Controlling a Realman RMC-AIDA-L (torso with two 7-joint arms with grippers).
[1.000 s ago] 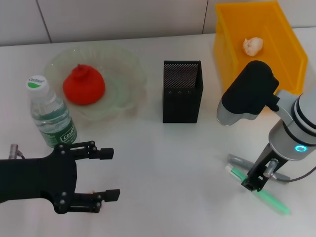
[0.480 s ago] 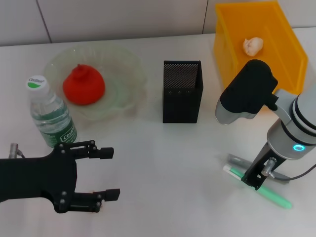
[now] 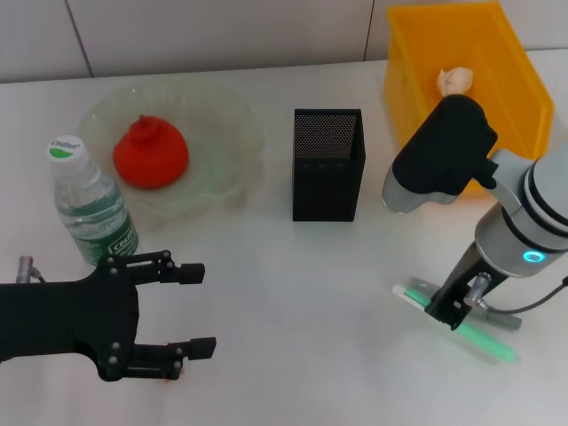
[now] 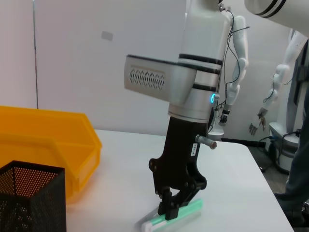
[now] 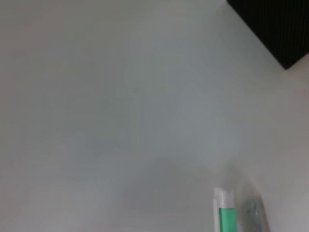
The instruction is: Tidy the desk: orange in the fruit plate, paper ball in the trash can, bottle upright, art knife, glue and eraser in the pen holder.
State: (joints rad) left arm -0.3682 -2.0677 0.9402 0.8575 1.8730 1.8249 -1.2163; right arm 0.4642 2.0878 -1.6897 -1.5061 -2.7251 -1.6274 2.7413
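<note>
Sitting finished: orange [image 3: 150, 153] in the fruit plate [image 3: 226, 115], paper ball [image 3: 454, 80] in the trash can [image 3: 515, 62], bottle [image 3: 91, 204] upright. Right gripper [image 3: 446, 313] looks clenched on the green glue [image 3: 484, 342] on the surface; pen holder [image 3: 327, 165] awaits. Left gripper [image 3: 200, 311] idles, released.

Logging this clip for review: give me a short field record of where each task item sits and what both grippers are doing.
orange: in fruit plate
paper ball: in trash can
bottle: upright
pen holder: mid-desk, contents not visible
green stick: flat on desk, grey tool beside it
right gripper: down on the green stick
left gripper: open, near the bottle
eraser: not seen
</note>
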